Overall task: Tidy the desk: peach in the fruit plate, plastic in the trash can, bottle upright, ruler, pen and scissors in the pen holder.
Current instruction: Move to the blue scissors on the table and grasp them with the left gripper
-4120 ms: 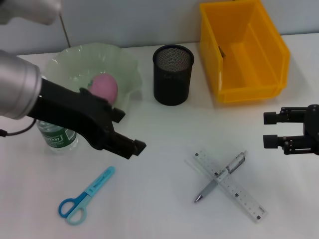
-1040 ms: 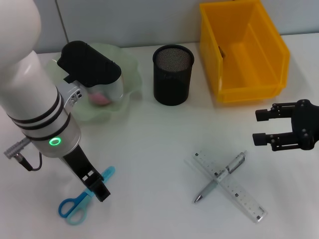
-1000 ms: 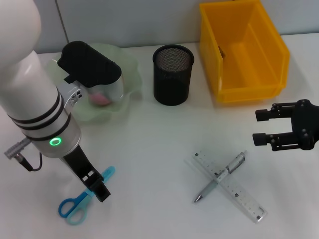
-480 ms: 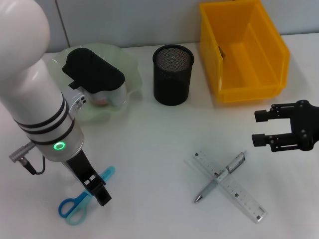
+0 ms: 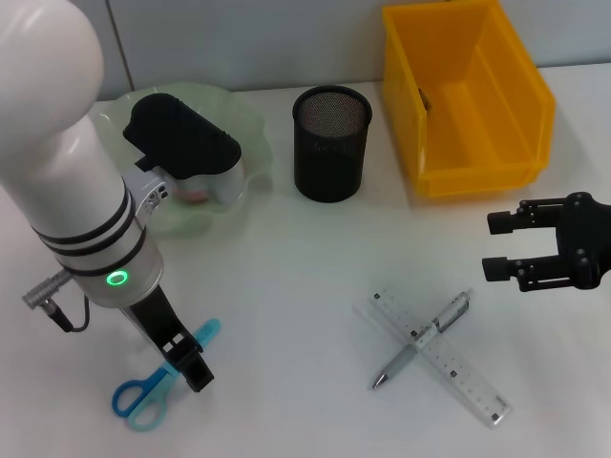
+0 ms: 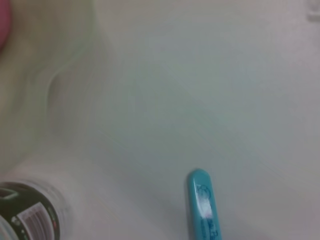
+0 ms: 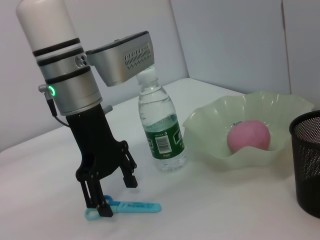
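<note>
The left gripper [image 7: 116, 197] stands straight down over the light-blue plastic-handled scissors [image 5: 162, 375] lying flat on the white counter [image 5: 305, 277], its fingers [image 7: 130, 179] spread, both tips about level, just over the counter, on either side of the scissors.

Taking the black mesh pen holder [image 5: 330, 143] as the landmark, the scissors lie well off toward the robot's left and nearer the robot.

The scissors sit thin and flat, so the tips could close above them, or push them sideways and come up with nothing. A pinch near the blades' end could let the heavier handle loops swing and slip free.

The clear plastic water bottle with green label [image 7: 161, 127] stands upright near the arm, so a wide lift could knock it over.

The right gripper [image 5: 544, 256] hangs with fingers apart, well to the right of the holder.
</note>
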You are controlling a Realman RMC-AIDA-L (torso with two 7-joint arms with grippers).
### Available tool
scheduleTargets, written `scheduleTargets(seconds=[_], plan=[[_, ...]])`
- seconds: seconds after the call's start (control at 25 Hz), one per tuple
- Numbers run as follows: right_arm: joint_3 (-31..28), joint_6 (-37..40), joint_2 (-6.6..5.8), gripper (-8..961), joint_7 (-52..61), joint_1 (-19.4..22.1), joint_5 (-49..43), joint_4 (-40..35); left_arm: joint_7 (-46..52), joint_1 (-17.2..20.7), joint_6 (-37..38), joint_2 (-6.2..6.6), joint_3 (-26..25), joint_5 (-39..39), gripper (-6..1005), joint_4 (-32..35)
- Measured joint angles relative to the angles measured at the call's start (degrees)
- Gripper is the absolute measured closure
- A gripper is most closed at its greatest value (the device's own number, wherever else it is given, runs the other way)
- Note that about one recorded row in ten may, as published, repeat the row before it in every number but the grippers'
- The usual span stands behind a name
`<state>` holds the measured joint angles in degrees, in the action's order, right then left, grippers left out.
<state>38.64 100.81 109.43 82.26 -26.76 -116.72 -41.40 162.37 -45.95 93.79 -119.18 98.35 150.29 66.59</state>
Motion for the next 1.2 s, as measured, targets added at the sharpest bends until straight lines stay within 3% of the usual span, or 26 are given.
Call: scheduleTargets(seconds=[1.2], plan=[[-0.2,-0.4,0.06,229,0.2,-0.4,0.0,0.8,-0.9,-0.5,-0.2,0.00,0.1,-0.6,152,-0.9]])
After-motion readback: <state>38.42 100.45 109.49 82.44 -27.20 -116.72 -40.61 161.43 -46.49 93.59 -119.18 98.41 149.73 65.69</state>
